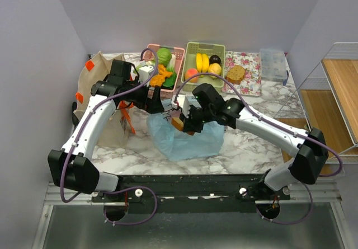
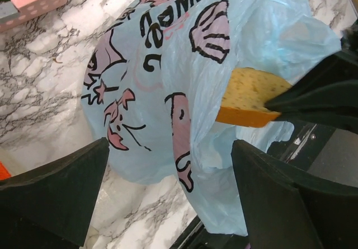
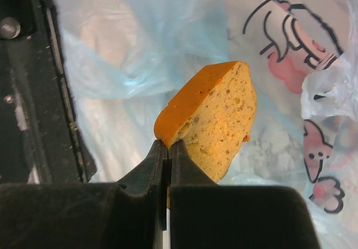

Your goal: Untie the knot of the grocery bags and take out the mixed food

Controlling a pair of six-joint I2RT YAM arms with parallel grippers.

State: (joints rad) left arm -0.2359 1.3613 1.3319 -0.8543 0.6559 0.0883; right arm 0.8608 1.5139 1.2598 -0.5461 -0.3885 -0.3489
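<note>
The light blue grocery bag (image 1: pixel 187 140) lies crumpled mid-table with pink cartoon print, also in the left wrist view (image 2: pixel 156 81) and the right wrist view (image 3: pixel 128 47). Its mouth looks loose, and no knot shows. My right gripper (image 1: pixel 181 122) (image 3: pixel 168 146) is shut on the crust edge of a brownish-orange wedge (image 3: pixel 215 120) (image 2: pixel 251 98), held just above the bag. My left gripper (image 1: pixel 154 104) (image 2: pixel 170 196) hangs open over the bag's left side, holding nothing. Green cabbage (image 1: pixel 164 56) and orange pieces (image 1: pixel 159 76) lie in the pink basket (image 1: pixel 178 50).
A green basket (image 1: pixel 221 47) holds bananas (image 1: pixel 202 62) and round fruit. A floral tray (image 1: pixel 251 61) carries a bread slice (image 1: pixel 236 74). There is a clear box (image 1: pixel 272 57) at the back right, a beige tote (image 1: pixel 100 75) on the left and a wire shelf (image 1: pixel 335 87) on the right.
</note>
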